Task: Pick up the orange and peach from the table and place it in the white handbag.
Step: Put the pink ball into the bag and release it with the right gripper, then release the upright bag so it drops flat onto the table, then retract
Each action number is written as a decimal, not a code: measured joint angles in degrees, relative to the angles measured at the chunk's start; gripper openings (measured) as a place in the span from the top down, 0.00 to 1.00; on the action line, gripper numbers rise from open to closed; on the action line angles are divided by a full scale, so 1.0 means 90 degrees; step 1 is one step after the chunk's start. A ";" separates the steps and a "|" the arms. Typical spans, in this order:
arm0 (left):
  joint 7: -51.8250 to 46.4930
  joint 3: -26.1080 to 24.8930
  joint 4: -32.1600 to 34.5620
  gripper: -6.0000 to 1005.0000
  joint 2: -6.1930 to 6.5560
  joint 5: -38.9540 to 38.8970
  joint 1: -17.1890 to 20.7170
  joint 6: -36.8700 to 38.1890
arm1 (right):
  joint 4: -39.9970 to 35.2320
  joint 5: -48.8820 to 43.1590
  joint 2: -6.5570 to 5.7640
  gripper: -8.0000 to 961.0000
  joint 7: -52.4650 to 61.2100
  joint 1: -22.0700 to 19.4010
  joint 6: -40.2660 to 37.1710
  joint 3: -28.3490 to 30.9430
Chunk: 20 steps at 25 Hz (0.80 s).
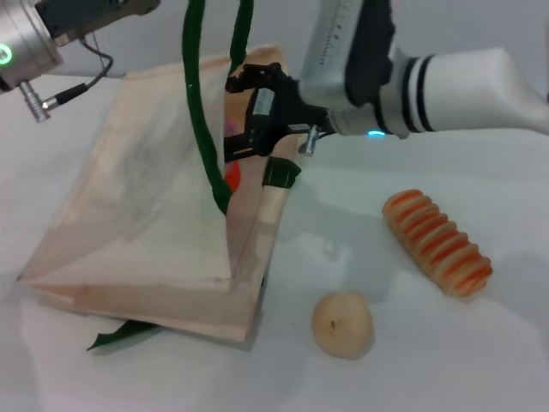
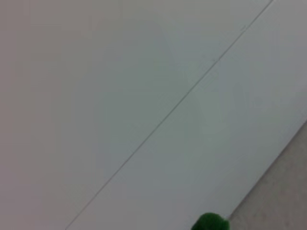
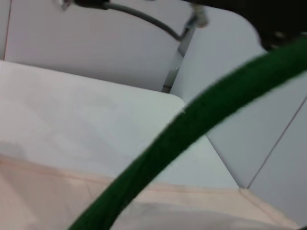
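Right gripper (image 1: 249, 116) reaches level into white handbag (image 1: 146, 215) mouth; fingers possibly pinching peach (image 1: 233, 130).

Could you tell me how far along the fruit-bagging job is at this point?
The orange shows through the white handbag mouth, so it looks done. The right gripper sits at the opening with a hint of pink, perhaps the peach, beside it. The left gripper is out of view, apparently lifting the green handles. No task fruit remains on the table.

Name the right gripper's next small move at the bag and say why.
Probably open and release. The right gripper sits at the mouth of the white handbag, something pink shows between its fingers, likely the peach, and the orange already shows inside. The left gripper's arm holds the green straps up.
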 joint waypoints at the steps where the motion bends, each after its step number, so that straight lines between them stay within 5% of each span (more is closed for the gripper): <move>1: 0.0000 -0.0010 0.0003 0.82 0.0012 -0.0004 0.0034 0.0004 | -0.0080 0.0001 -0.0008 0.15 0.0009 -0.0090 -0.0166 0.0017; 11: 0.0079 -0.0020 0.0012 0.82 0.0032 -0.0018 0.0277 0.0373 | -0.1459 0.0019 -0.0051 0.07 0.0982 -0.1261 -0.0891 0.0083; 20: 0.0712 0.0056 -0.0005 0.81 -0.0090 0.0233 0.0476 0.1018 | -0.2292 0.0338 -0.0061 0.07 0.1089 -0.2342 -0.1102 0.1341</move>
